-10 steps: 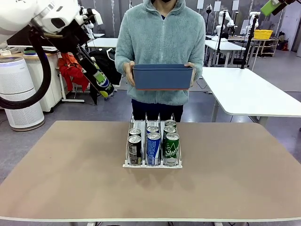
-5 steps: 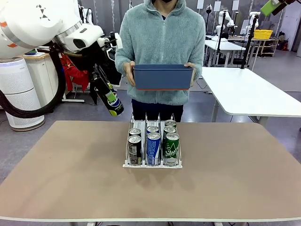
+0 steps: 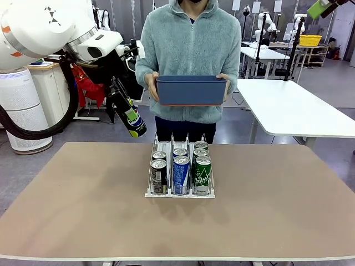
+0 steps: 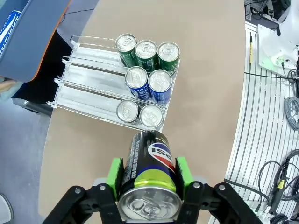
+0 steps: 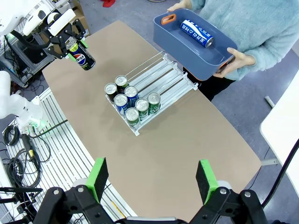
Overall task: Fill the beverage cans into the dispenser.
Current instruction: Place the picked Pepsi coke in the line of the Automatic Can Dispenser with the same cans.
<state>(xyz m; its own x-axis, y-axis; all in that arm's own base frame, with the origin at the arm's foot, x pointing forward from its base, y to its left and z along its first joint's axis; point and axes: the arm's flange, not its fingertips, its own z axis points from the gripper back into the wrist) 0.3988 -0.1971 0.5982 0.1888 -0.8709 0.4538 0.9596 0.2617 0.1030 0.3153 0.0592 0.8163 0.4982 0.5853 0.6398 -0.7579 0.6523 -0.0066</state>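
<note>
My left gripper [image 3: 128, 115] hangs in the air left of the dispenser [image 3: 179, 194], shut on a black beverage can [image 3: 133, 121] with a green band, tilted bottom-down. In the left wrist view the green pads clamp this can [image 4: 148, 172] by its sides, above the bare tabletop beside the dispenser [image 4: 86, 74]. Its lanes hold several cans at the front: two dark ones [image 3: 159, 172], two blue ones [image 3: 181, 169] and three green ones [image 3: 202, 169]. My right gripper [image 5: 153, 179] is high above the table, open and holding nothing.
A person at the far side holds a blue tub [image 3: 191, 91] at chest height above the dispenser's back end; one blue can [image 5: 196, 33] lies in the tub [image 5: 170, 37]. Bare tabletop [image 3: 266, 205] surrounds the rack. A white table [image 3: 294, 111] stands behind on the right.
My left arm has swung right and down with the black can, toward the dispenser; over the last half second it barely moved. The person and the tub stay put.
</note>
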